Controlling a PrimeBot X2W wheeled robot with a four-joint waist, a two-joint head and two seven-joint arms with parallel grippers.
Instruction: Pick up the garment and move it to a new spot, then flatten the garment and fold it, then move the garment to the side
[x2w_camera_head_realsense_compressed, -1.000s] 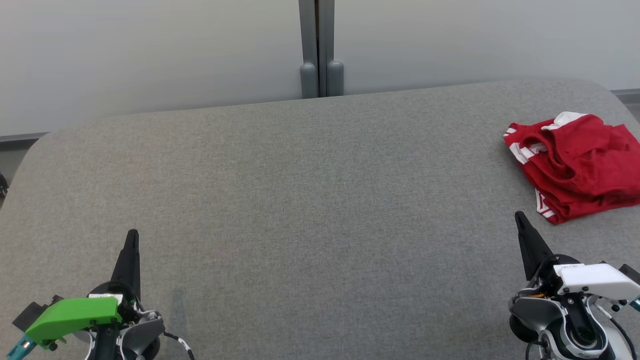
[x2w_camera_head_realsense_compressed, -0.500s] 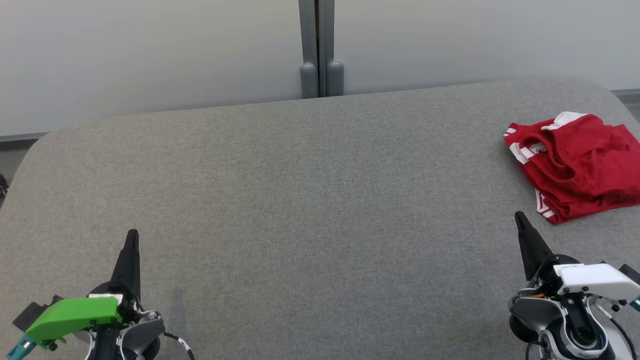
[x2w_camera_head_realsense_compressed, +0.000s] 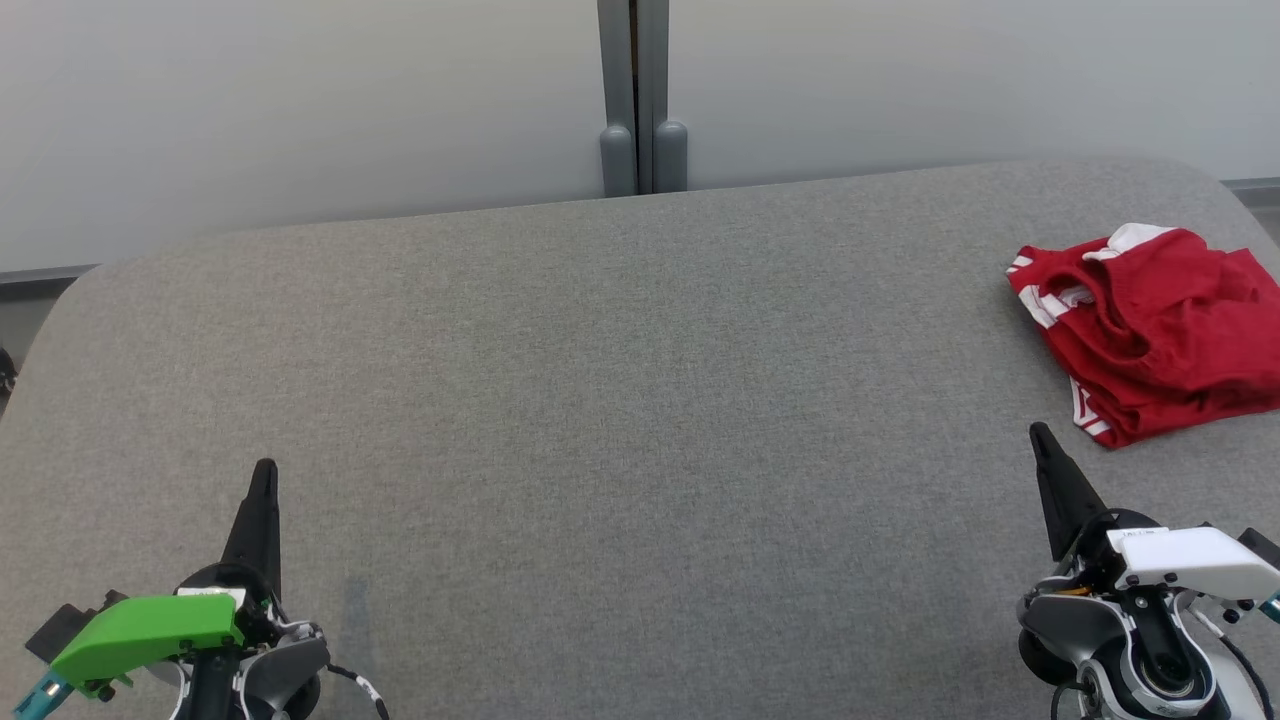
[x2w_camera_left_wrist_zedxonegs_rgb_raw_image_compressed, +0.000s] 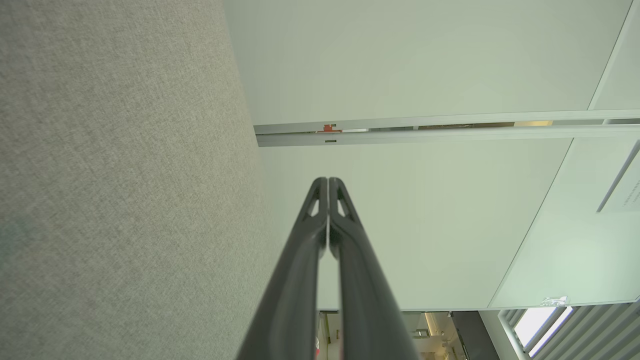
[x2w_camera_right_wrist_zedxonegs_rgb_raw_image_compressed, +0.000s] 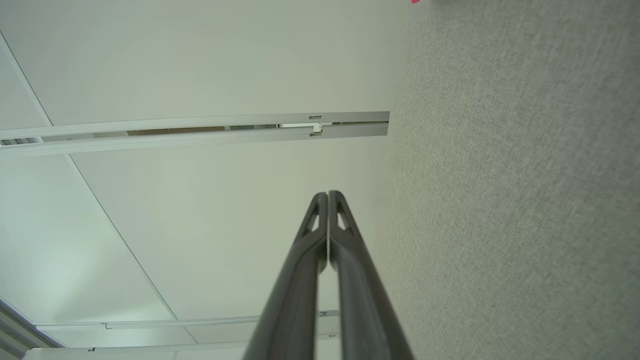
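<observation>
Right pincer (x2w_camera_head_realsense_compressed: 1038, 432): fingers together, empty; left pincer (x2w_camera_head_realsense_compressed: 264, 470) likewise.
Red garment (x2w_camera_head_realsense_compressed: 1160, 330): I see it ahead, slightly right of right pincer, my nearer arm.

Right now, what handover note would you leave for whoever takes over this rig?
Left gripper: shut, empty, near left of the grey surface.
Right gripper: shut, empty, near right, just short of the red garment.
The red garment lies far right in a rumpled, layered bundle, touching neither gripper.
Done or left: unclear; if that bundle is not the finished fold, every step remains.
</observation>
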